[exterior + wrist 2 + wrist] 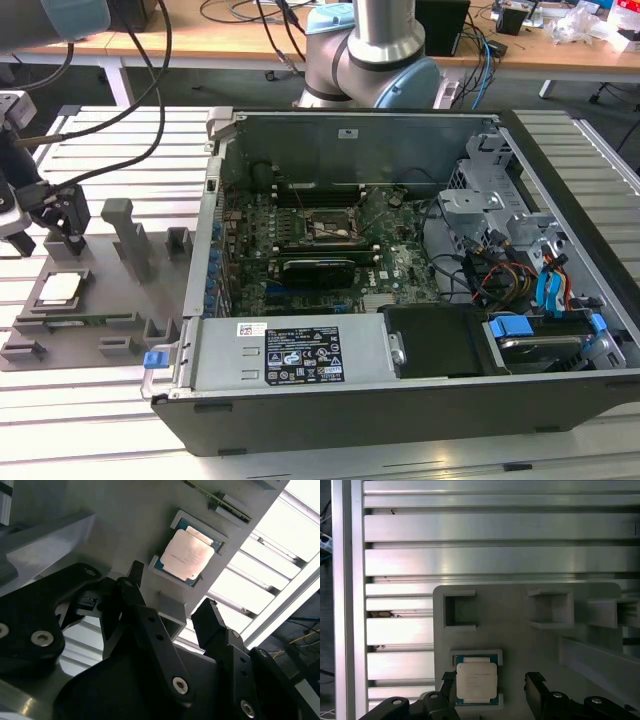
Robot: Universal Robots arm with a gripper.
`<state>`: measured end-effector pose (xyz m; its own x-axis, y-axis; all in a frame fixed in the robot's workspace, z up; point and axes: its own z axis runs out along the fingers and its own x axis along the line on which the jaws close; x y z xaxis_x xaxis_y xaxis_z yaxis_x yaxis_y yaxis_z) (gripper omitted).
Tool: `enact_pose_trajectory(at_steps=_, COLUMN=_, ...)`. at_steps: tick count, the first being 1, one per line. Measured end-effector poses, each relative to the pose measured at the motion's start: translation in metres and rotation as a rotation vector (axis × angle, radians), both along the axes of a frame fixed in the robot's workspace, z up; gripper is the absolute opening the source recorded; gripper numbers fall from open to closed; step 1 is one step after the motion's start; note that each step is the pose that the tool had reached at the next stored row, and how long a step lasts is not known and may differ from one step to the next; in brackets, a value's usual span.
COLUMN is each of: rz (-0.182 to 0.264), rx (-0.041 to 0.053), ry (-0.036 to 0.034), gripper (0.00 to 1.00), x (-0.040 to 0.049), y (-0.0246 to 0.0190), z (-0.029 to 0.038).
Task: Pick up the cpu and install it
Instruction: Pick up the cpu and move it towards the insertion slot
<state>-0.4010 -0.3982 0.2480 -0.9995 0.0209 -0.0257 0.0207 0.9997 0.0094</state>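
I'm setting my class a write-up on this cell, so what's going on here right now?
A robot arm's end effector hangs open over the grey fixture plate at the exterior view's left, beside the opened computer case. The cpu lies in its pocket on that plate, not yet gripped, and in both wrist views the fingers stand apart close by it.

Spread claw (491, 689) near cpu (476, 682) in grey fixture (520, 645)

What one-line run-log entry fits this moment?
hand: open, over cpu | cpu: lying in grey fixture, ungrasped | stage: pick not yet done
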Motion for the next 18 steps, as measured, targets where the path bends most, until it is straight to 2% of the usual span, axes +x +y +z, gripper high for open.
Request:
enact_pose_trajectory(at_steps=6, rz=0.0, rx=0.0, ry=0.0, gripper=0.66, x=0.0, y=0.0, z=-0.0063)
enact_pose_trajectory(at_steps=18, rz=0.0, rx=0.0, ry=0.0, gripper=0.66, x=0.0, y=0.0, z=-0.0134)
